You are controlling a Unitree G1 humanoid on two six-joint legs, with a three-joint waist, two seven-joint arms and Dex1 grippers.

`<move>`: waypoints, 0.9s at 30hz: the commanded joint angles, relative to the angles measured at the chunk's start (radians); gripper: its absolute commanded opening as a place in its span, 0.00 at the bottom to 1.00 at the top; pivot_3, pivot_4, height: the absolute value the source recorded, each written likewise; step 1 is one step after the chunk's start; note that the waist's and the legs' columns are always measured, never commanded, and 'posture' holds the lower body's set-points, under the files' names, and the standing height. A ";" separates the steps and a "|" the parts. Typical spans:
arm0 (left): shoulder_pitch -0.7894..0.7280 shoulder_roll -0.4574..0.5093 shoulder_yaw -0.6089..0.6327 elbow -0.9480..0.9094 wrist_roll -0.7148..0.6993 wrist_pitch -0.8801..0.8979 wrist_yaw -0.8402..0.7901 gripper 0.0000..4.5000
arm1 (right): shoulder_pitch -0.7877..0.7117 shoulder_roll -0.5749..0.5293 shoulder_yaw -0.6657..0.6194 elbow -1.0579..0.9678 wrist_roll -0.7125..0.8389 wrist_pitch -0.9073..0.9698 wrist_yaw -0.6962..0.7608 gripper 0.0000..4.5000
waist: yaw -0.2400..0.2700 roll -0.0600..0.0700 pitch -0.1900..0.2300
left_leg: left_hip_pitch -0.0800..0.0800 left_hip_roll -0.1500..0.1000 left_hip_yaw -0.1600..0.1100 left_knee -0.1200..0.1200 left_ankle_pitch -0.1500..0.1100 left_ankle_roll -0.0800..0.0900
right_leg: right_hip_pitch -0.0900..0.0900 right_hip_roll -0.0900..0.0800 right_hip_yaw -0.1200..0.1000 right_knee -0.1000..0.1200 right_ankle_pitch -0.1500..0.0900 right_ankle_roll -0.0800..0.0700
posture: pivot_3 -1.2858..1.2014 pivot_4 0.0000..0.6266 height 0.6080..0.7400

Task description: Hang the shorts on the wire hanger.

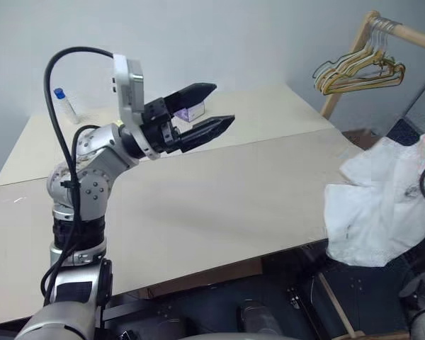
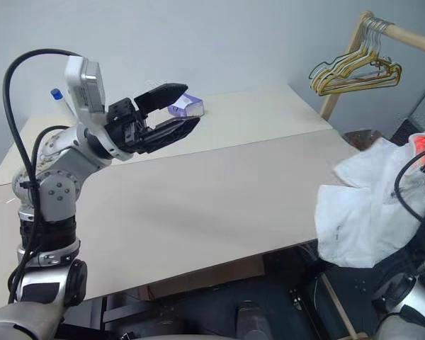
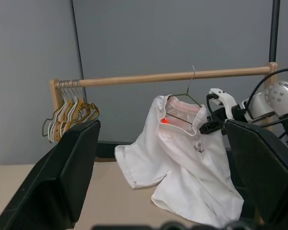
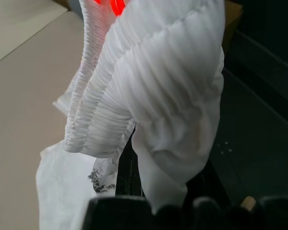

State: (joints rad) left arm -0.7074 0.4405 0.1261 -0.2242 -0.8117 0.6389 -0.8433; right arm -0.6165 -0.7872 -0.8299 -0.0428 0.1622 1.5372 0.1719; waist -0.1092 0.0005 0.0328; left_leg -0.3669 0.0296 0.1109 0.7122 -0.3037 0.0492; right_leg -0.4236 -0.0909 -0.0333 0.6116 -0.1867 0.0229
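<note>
The white shorts (image 3: 182, 163) hang in the air off the table's right end, their gathered waistband (image 4: 134, 81) draped over the wire hanger (image 3: 188, 94). The hanger's hook (image 3: 194, 72) rises in front of the wooden rail (image 3: 149, 77); I cannot tell if it rests on it. My right gripper (image 3: 210, 125) is shut at the waistband's end, where fabric covers the wire. A red glow (image 3: 163, 120) shows through the cloth. My left gripper (image 1: 223, 105) stands wide open and empty above the table's far middle, pointing toward the shorts.
Several yellowish and pale hangers (image 1: 358, 71) bunch at the rail's far end on the wooden rack (image 1: 343, 74). A tissue box (image 2: 187, 106) and a small bottle (image 1: 65, 103) stand at the back of the beige table (image 1: 219, 205). The dark floor lies beyond its right edge.
</note>
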 commanded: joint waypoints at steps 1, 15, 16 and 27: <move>-0.033 0.005 0.001 -0.004 -0.007 -0.012 -0.008 0.99 | -0.129 -0.094 -0.010 0.204 -0.037 -0.137 -0.064 0.00 | -0.005 0.001 0.000 | 0.000 0.000 0.001 0.000 0.000 0.001 | 0.000 0.000 0.001 0.000 0.000 0.000 | 0.46 0.00 1.00; -0.006 0.024 0.002 -0.042 0.002 -0.020 -0.007 0.99 | -0.343 -0.245 0.033 0.919 -0.027 -0.480 -0.195 0.00 | -0.016 0.000 0.000 | 0.000 -0.003 0.006 -0.003 -0.003 0.005 | 0.000 0.001 0.015 -0.003 -0.001 0.007 | 0.48 0.00 1.00; -0.003 0.026 0.003 -0.049 0.001 -0.018 -0.004 0.99 | -0.339 -0.239 0.035 0.929 -0.019 -0.482 -0.193 0.00 | -0.016 0.000 0.000 | 0.000 -0.004 0.007 -0.003 -0.003 0.005 | 0.000 0.001 0.016 -0.002 -0.001 0.007 | 0.48 0.00 1.00; 0.012 0.045 0.008 -0.083 -0.009 -0.009 0.016 1.00 | -0.261 -0.175 0.080 0.791 0.035 -0.506 -0.206 0.64 | -0.013 0.000 0.000 | 0.001 -0.007 0.007 -0.003 -0.003 0.006 | 0.001 0.001 0.022 -0.002 -0.003 0.014 | 0.49 0.00 1.00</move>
State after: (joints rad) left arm -0.6901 0.4748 0.1167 -0.2749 -0.8076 0.6354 -0.8340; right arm -0.8710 -0.9539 -0.7555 0.8225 0.1807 1.0669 -0.0262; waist -0.1223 0.0009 0.0327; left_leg -0.3660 0.0227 0.1180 0.7090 -0.3071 0.0554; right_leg -0.4223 -0.0903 -0.0116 0.6093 -0.1899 0.0373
